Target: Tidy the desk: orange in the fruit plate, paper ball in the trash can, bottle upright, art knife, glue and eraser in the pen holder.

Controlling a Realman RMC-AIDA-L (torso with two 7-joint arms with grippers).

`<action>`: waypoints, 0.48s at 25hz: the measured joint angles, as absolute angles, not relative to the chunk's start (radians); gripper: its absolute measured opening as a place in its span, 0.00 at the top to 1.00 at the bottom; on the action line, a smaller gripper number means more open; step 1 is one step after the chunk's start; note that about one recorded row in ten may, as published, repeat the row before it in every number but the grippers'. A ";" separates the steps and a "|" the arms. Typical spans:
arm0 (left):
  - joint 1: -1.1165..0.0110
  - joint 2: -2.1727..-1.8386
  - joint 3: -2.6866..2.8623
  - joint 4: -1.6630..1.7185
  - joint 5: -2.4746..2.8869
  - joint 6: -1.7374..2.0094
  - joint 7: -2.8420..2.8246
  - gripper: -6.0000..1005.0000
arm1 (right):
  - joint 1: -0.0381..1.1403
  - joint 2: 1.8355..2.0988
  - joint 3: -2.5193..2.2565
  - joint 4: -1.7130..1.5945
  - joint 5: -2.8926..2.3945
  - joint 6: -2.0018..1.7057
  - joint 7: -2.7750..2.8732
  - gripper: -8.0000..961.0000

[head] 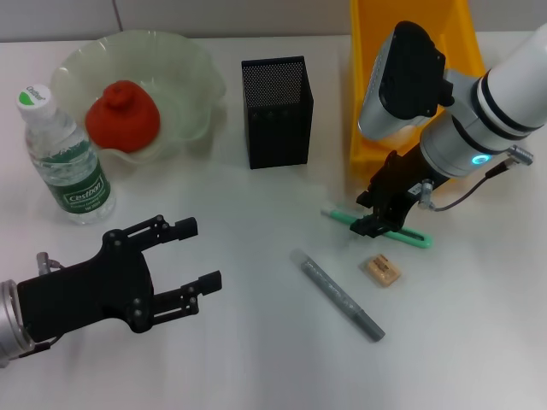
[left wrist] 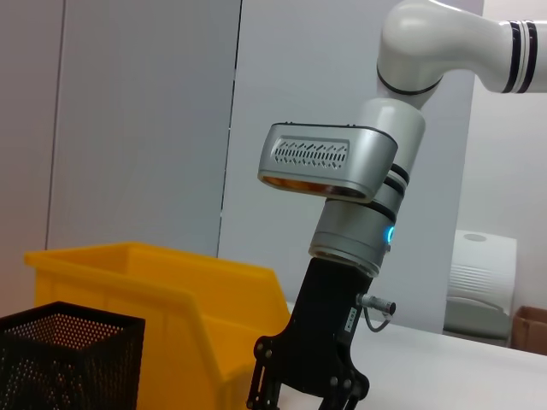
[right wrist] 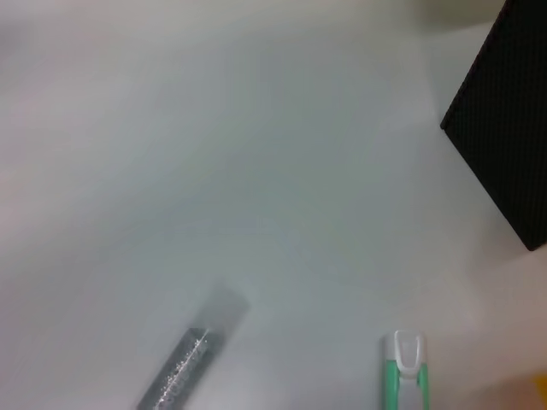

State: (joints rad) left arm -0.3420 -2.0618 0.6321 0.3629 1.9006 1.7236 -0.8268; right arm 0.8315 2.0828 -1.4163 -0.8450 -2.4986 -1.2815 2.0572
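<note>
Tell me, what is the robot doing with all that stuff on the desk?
It is tidying up. Its right hand is down over the green art knife, about to grab it. The grey glue stick and eraser lie loose nearby. The orange sits in the fruit plate, the bottle stands upright, and the left hand waits open.

bg, head view: grey wall (head: 256, 15) at 12 o'clock, one vertical seam toward 11 | left wrist view: white ribbed unit (left wrist: 483, 286) far back against the wall | brown box (left wrist: 531, 326) just beside it, partly cut off
</note>
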 joint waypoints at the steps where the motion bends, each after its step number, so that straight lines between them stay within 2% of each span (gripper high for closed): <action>1: -0.342 -2.062 0.632 0.362 1.901 1.725 -0.825 0.24 | 0.831 2.083 -1.417 -0.844 -2.499 -1.284 2.057 0.55; 8: -0.342 -2.062 0.632 0.360 1.901 1.724 -0.823 0.24 | 0.831 2.085 -1.438 -0.840 -2.499 -1.278 2.057 0.56; 12: -0.341 -2.062 0.632 0.360 1.901 1.725 -0.823 0.24 | 0.831 2.086 -1.442 -0.838 -2.499 -1.275 2.057 0.62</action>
